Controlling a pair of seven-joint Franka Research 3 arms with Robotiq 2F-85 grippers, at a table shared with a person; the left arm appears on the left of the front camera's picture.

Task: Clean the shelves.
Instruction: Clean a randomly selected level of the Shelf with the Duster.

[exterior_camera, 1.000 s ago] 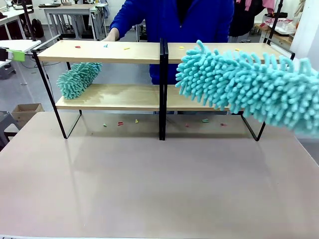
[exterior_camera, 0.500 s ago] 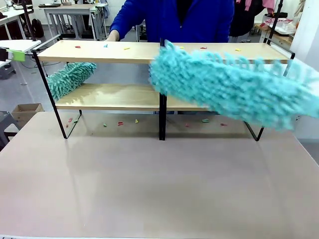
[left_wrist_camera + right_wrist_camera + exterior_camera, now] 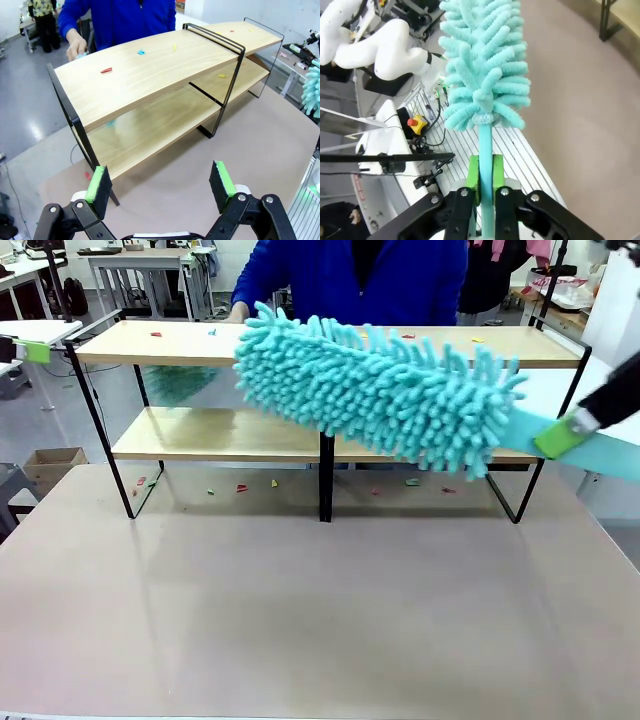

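Finds the shelves (image 3: 200,435) along the far side of the table (image 3: 300,620), two units end to end, black frames meeting at the middle. Notes small coloured scraps (image 3: 156,334) strewn on the top boards, more on the table beneath the lower boards. Holds a teal duster (image 3: 370,390) in the right gripper (image 3: 560,435), fingers clamped on its handle (image 3: 485,142), green pads pressing either side. Has the fluffy head lying across the front of the shelves at the middle posts, hiding part of both units; cannot tell whether touching. Hangs the left gripper (image 3: 159,182) above the table near the shelves' left end, fingers wide apart, nothing between. Catches a person in blue behind the shelves, hand (image 3: 238,312) at the top board's far edge, and a second duster (image 3: 180,385), blurred, under the left unit's top board.
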